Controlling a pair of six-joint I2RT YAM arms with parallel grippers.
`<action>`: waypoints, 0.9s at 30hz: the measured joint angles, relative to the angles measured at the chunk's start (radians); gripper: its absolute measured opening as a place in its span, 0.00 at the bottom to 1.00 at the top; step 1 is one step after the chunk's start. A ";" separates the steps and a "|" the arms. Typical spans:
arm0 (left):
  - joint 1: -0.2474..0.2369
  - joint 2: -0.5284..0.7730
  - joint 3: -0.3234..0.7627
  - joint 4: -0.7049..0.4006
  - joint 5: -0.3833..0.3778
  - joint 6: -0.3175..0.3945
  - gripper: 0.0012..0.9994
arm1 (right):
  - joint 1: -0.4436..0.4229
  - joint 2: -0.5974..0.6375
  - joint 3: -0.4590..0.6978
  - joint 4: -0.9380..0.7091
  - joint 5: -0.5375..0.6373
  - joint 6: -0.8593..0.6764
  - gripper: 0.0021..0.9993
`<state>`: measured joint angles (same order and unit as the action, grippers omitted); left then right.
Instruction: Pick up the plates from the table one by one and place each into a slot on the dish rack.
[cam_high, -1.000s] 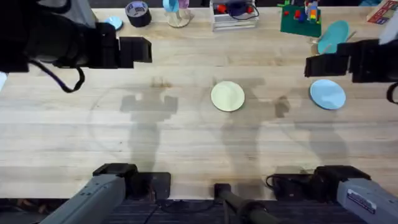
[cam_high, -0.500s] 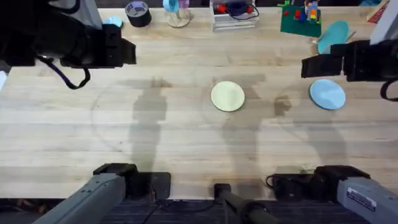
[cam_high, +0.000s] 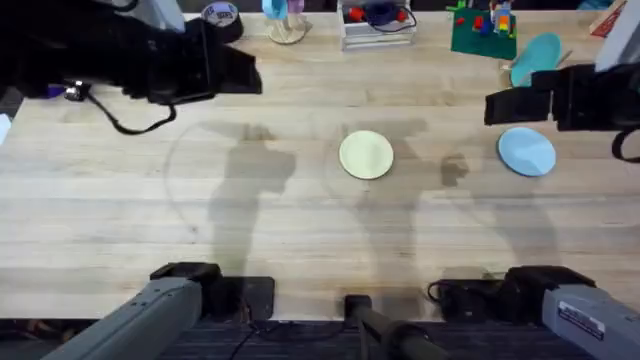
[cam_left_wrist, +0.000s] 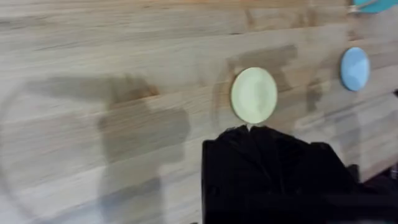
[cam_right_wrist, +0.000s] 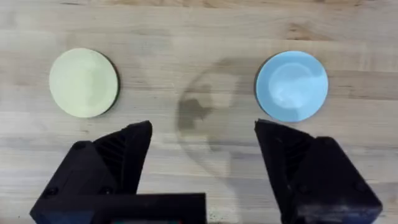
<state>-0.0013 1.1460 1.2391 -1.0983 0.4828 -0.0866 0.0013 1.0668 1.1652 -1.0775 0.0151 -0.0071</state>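
Plates apart on bare table

My left arm is what differs from a second ago. Its dark bulk now reaches further along the far side of the table, its leading end sitting closer to the middle than in either earlier overhead picture, where it had first pulled back towards the left edge. Its shadow on the planks shifts right with it. My right arm sits a touch nearer the middle than a second ago, with no shift in the last half second.
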 joint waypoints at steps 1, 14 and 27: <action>0.000 0.009 0.000 0.011 0.024 -0.005 0.04 | 0.000 0.000 0.000 0.000 0.000 0.000 0.99; -0.006 0.027 -0.164 0.314 0.291 -0.101 0.04 | 0.000 0.000 0.000 0.000 0.000 0.000 1.00; -0.188 0.159 -0.305 0.556 0.336 -0.215 0.04 | 0.000 0.000 0.000 0.000 0.000 0.000 1.00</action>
<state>-0.1898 1.3052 0.9337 -0.5427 0.8192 -0.3015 0.0013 1.0668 1.1652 -1.0775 0.0151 -0.0071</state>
